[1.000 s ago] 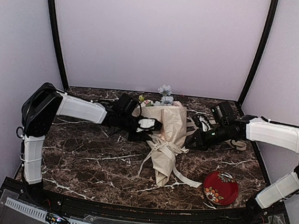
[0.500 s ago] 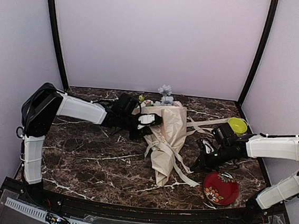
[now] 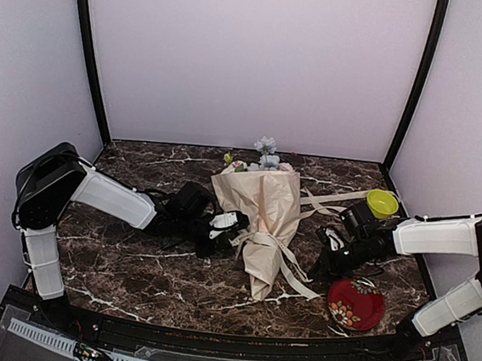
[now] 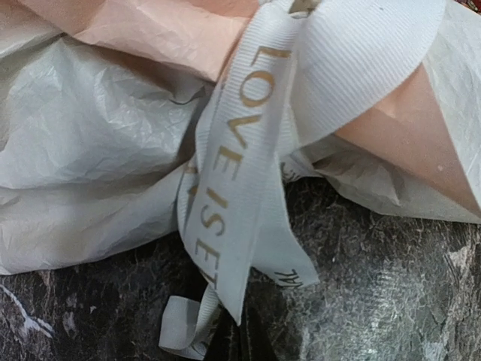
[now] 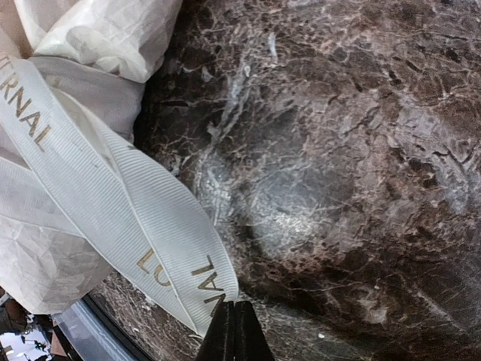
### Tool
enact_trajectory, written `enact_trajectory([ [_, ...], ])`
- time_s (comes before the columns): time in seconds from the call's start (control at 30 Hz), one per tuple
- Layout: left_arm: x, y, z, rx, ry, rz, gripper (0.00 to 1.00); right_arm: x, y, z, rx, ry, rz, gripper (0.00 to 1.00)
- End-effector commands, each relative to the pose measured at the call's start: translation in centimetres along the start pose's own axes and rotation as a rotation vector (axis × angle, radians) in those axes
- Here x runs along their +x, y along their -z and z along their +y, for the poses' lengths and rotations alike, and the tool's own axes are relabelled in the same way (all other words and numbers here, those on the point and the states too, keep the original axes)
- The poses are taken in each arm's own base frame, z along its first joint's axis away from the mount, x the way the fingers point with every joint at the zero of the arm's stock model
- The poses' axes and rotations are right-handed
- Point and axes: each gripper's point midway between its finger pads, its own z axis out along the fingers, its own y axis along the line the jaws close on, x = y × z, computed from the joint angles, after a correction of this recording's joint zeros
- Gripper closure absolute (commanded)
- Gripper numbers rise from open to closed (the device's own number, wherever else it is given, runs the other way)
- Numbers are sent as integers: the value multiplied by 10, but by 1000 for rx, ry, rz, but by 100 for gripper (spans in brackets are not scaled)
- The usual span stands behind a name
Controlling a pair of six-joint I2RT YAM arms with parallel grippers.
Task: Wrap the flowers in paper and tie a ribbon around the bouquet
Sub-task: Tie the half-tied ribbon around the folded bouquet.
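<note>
Top external view: we log the left gripper (image 3: pixel 225 224) newly clamped on the ribbon (image 4: pixel 240 150) at the waist of the bouquet (image 3: pixel 266 208), mid-scene, and the right gripper (image 5: pixel 235 325), pinching another tail, drawn down toward the front of the table, so we judge the knot is tightening.

The bouquet (image 3: pixel 264 208) and trailing ribbon (image 4: pixel 240 173) block the table's (image 3: pixel 130 264) middle.

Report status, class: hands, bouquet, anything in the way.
Left hand shut beside cream-white fabric ribbon, grip unclear. Right hand shut on ribbon end. Cream paper cone bouquet lying wrapped, ribbon round its waist. Red patterned dish nearby, not blocking.
</note>
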Motion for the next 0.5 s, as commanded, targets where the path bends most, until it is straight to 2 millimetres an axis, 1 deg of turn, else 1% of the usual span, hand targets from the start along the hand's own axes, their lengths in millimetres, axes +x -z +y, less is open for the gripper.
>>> enact_trajectory([
  [0.0, 15, -3, 7, -32, 65, 28, 100, -3, -3, -13, 45, 12, -3, 100],
  [0.03, 20, -4, 7, -32, 70, 47, 100, 0, -3, -19, 50, -3, 3, 100],
  [0.13, 30, -5, 5, -8, 94, 89, 100, 4, -4, -26, 54, -22, 5, 100],
  [0.27, 41, -6, 1, 23, 122, 126, 100, 3, -6, -25, 36, -24, 0, 100],
  [0.33, 41, -7, -1, 30, 120, 128, 100, 2, -6, -24, 30, -22, -4, 100],
  [0.47, 32, -7, 1, 37, 119, 105, 100, -3, -5, -21, 27, -13, -11, 100],
])
